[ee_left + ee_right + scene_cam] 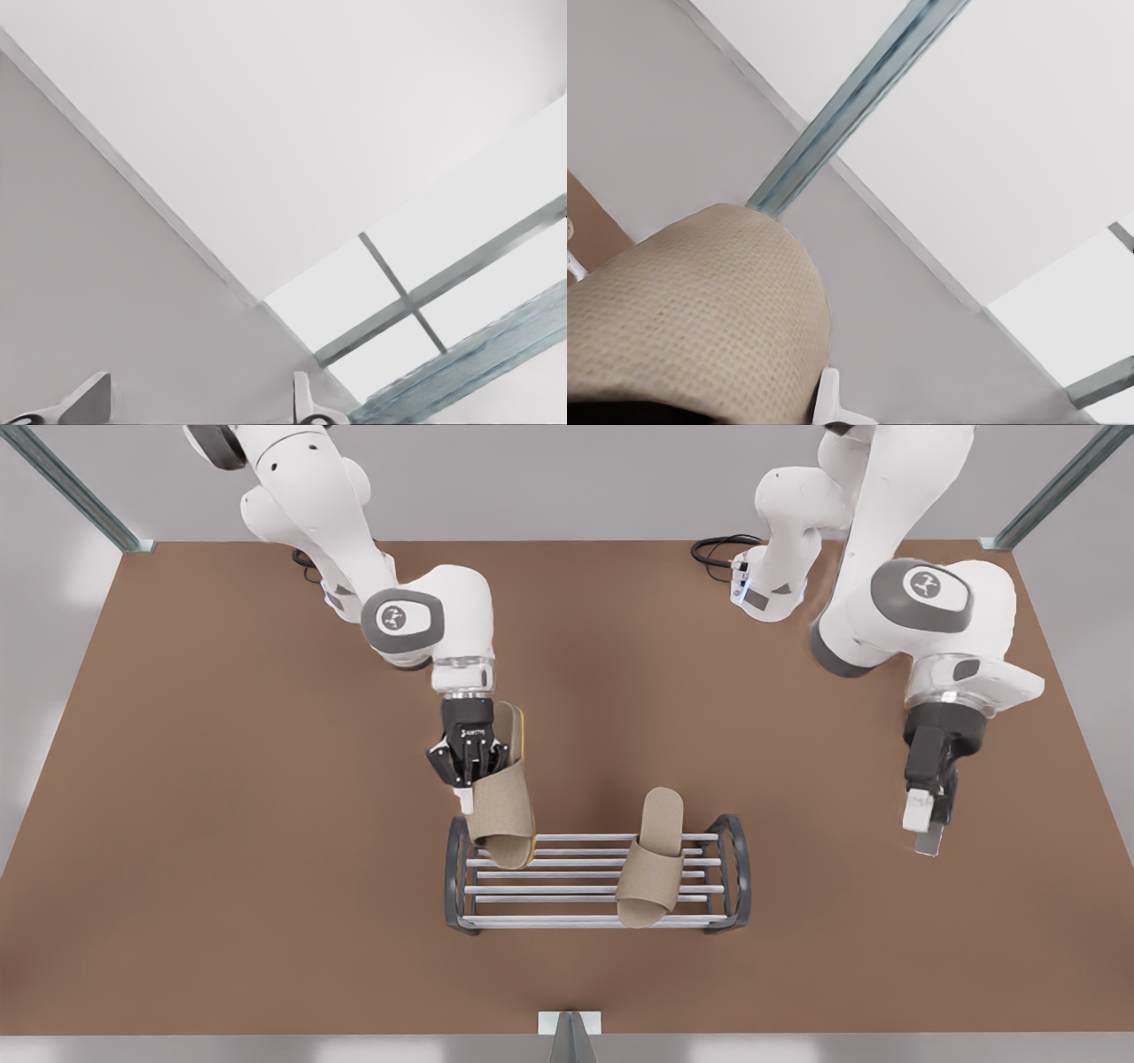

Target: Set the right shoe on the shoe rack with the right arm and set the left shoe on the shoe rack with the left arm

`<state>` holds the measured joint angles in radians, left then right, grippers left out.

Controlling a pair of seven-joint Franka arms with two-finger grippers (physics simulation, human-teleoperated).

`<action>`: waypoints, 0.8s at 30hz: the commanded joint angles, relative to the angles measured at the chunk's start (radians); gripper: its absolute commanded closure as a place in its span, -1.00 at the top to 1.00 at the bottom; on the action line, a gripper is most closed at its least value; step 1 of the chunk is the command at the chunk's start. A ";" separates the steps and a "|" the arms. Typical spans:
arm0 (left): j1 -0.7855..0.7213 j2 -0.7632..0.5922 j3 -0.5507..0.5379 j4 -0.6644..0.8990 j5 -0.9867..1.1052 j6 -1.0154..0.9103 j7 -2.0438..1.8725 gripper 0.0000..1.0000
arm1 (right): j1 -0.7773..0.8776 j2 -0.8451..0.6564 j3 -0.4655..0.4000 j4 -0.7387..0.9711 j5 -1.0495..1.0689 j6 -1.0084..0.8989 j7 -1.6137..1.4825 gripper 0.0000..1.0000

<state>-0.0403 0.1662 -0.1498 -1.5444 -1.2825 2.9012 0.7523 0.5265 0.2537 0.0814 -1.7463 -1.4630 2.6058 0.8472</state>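
Right shoe [501, 802] hangs pinched in my right gripper [467, 772], toe clear of the shoe rack [585, 874] bars below. Next: lower, release. Left gripper [927, 822] waits spread, well aside; left shoe [651, 856] already racked.

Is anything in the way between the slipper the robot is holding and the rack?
Nothing visible blocks it. The right gripper holds the slipper with its toe already over the shoe rack, at the front view's left end. The other slipper lies toward the other end, apart. The left gripper hangs empty, off to the side.
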 commanded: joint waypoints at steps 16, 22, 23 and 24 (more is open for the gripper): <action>-0.043 0.076 0.039 0.076 1.290 -1.519 -1.088 1.00 | 0.075 0.361 0.000 0.269 0.000 -0.230 -1.040 1.00; -0.043 0.066 0.039 0.076 1.292 -1.518 -1.088 1.00 | 0.059 0.423 0.000 0.335 0.006 -0.228 -0.964 1.00; -0.043 0.065 0.039 0.076 1.292 -1.518 -1.088 1.00 | 0.059 0.423 0.000 0.335 0.006 -0.228 -0.964 1.00; -0.043 0.065 0.039 0.076 1.292 -1.504 -1.088 1.00 | 0.059 0.423 0.000 0.337 0.007 -0.228 -0.962 1.00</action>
<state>-0.0829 0.2341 -0.1102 -1.4683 0.0087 1.4133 0.0138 0.5861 0.6768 0.0812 -1.4118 -1.4918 2.3785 0.1755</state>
